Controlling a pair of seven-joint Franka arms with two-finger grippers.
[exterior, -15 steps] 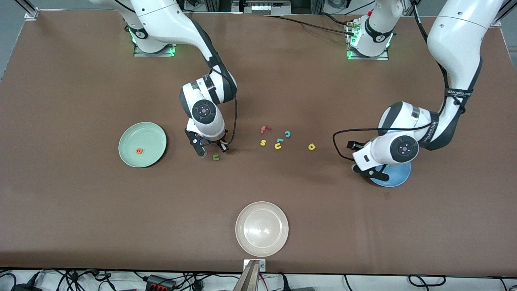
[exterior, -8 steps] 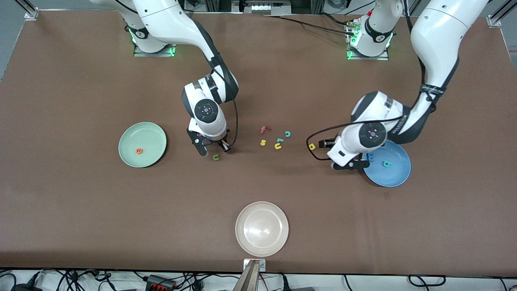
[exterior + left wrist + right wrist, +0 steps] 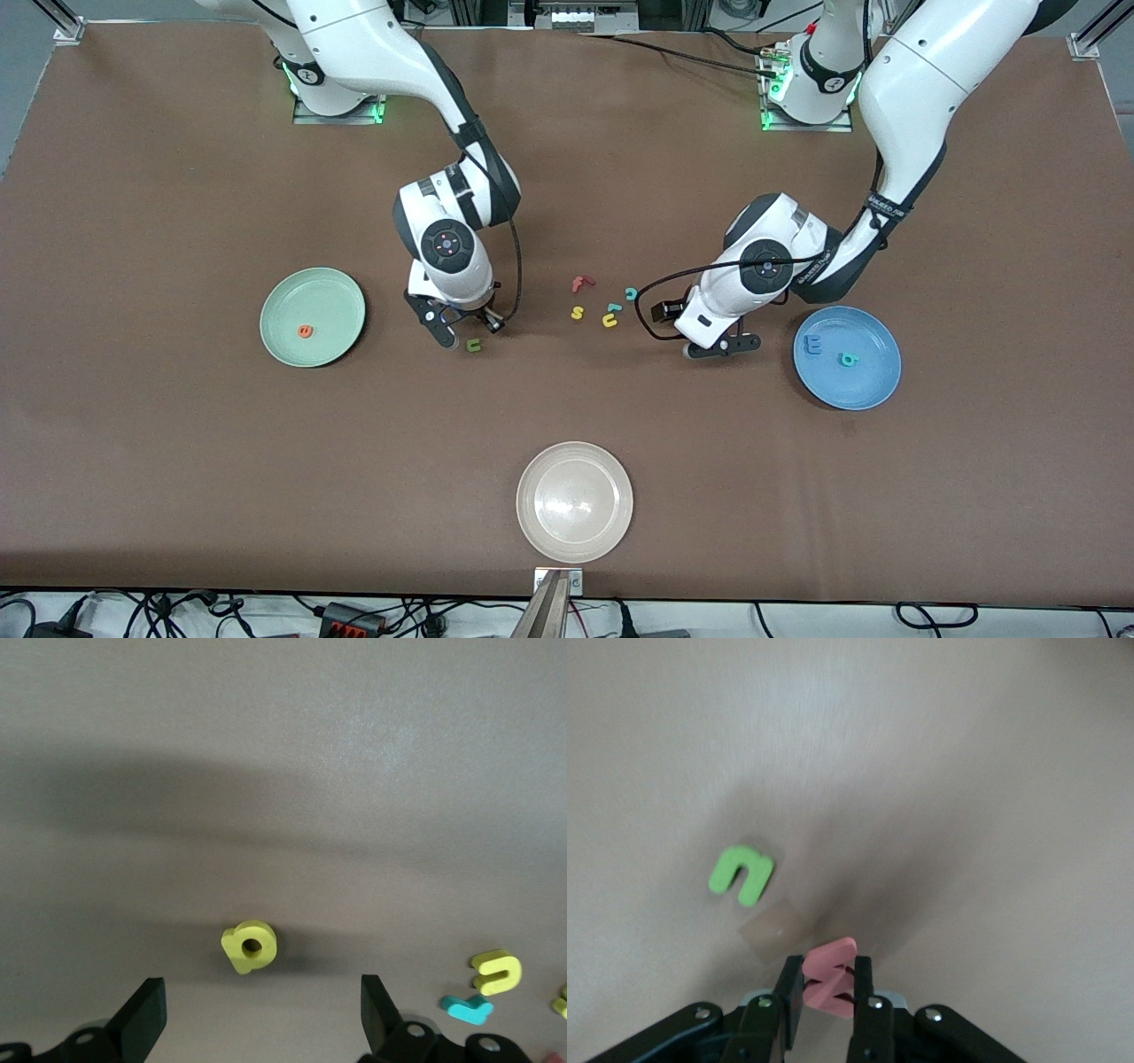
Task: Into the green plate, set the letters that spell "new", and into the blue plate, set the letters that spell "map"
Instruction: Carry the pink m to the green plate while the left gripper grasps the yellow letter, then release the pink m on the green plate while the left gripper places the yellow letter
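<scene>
Right gripper [image 3: 827,992], jaws clenching the pink w [image 3: 830,979] beside the green n [image 3: 741,873] on the table [image 3: 177,443]; left gripper [image 3: 257,1028], jaws released, hovering over the yellow a [image 3: 249,945].

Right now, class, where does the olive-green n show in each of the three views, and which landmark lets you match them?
Front view: the olive-green n lies on the table, just nearer the camera than the right gripper.
Right wrist view: the n lies on the table beside the pinkish-red w pinched in that gripper.
Left wrist view: not in it.
Shared landmark: the right gripper.
</scene>
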